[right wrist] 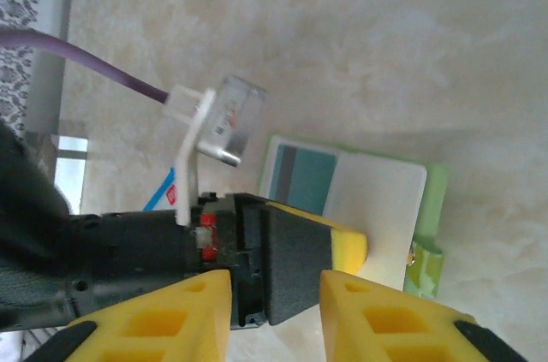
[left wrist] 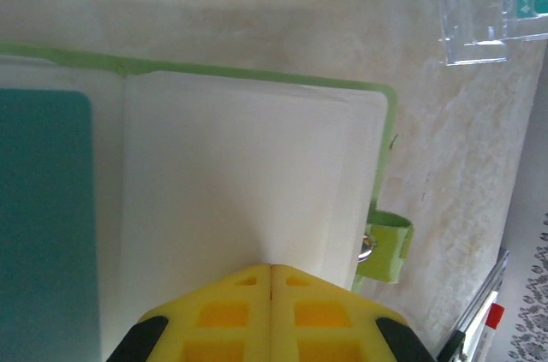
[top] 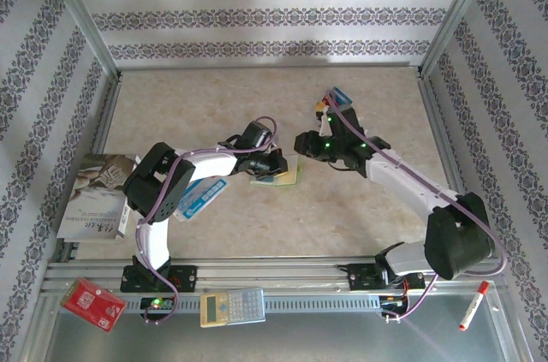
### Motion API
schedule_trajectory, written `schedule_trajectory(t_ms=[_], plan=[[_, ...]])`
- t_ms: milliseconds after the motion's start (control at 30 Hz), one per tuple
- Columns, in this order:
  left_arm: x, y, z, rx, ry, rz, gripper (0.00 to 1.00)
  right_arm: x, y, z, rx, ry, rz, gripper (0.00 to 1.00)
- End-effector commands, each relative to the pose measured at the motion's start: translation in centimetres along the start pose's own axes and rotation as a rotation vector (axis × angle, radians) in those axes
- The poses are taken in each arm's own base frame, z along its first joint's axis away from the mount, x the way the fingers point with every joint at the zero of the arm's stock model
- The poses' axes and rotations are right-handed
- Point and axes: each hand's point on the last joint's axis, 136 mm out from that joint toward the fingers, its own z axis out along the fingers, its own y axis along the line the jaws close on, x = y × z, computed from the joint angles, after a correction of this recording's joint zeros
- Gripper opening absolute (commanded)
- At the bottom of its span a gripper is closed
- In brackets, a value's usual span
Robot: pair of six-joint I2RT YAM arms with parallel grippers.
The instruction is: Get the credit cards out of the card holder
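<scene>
The lime-green card holder point(top: 289, 175) lies open on the table's middle, its pale inner face point(left wrist: 231, 174) up. A teal credit card point(left wrist: 43, 225) sits in its left half point(right wrist: 304, 178). My left gripper point(left wrist: 272, 266) is shut, and its yellow tips press on the pale face near the holder's green snap strap point(left wrist: 387, 246). In the top view the left gripper point(top: 276, 167) is over the holder's middle. My right gripper point(right wrist: 274, 293) hovers open just above and behind the left one, holding nothing point(top: 301, 141). A few coloured credit cards point(top: 334, 98) lie further back.
A blue-and-white packet point(top: 201, 195) lies under the left arm, and a book point(top: 98, 195) at the left edge. On the near rail rest a red board point(top: 92, 304), a calculator point(top: 233, 306) and a marker point(top: 473, 305). A clear plastic piece point(left wrist: 475, 11) lies beyond the holder.
</scene>
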Motion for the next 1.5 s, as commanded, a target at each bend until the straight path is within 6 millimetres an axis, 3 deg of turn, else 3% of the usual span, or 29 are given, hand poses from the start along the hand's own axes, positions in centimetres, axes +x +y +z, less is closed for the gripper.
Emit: schedule_trajectory(t_ms=[0,167,300,600,733,900,1100,1300,1467], plan=[[0.9,1.3,0.5,-0.056,0.017,0.019,0.0,0.2,-0.7,2.1,-0.006,-0.03,0.133,0.3],[1.2,1.6,0.7,-0.054,0.02,0.003,0.0,2.2,-1.9,5.4,0.027,0.053,0.151,0.16],[1.3,0.8,0.4,-0.017,0.017,0.0,0.0,3.3,-2.9,7.3,0.038,0.099,0.164,0.11],[1.9,-1.6,-2.5,0.054,0.007,0.023,0.0,3.9,-5.9,9.4,0.11,0.14,0.168,0.11],[2.0,-1.7,-4.1,0.028,-0.011,0.037,0.0,4.2,-7.3,10.3,0.146,0.16,0.168,0.1],[1.5,2.1,-6.3,-0.163,-0.072,0.041,0.25,4.1,-8.4,10.2,0.187,0.158,0.139,0.11],[1.6,5.5,-6.7,-0.317,-0.074,0.028,0.48,4.6,-8.6,11.0,0.176,0.211,0.098,0.12],[1.7,7.1,-6.1,-0.379,-0.061,0.016,0.54,4.7,-8.7,11.5,0.177,0.23,0.083,0.12],[1.4,7.3,-5.9,-0.393,-0.071,0.015,0.56,4.9,-8.8,11.5,0.179,0.234,0.086,0.12]])
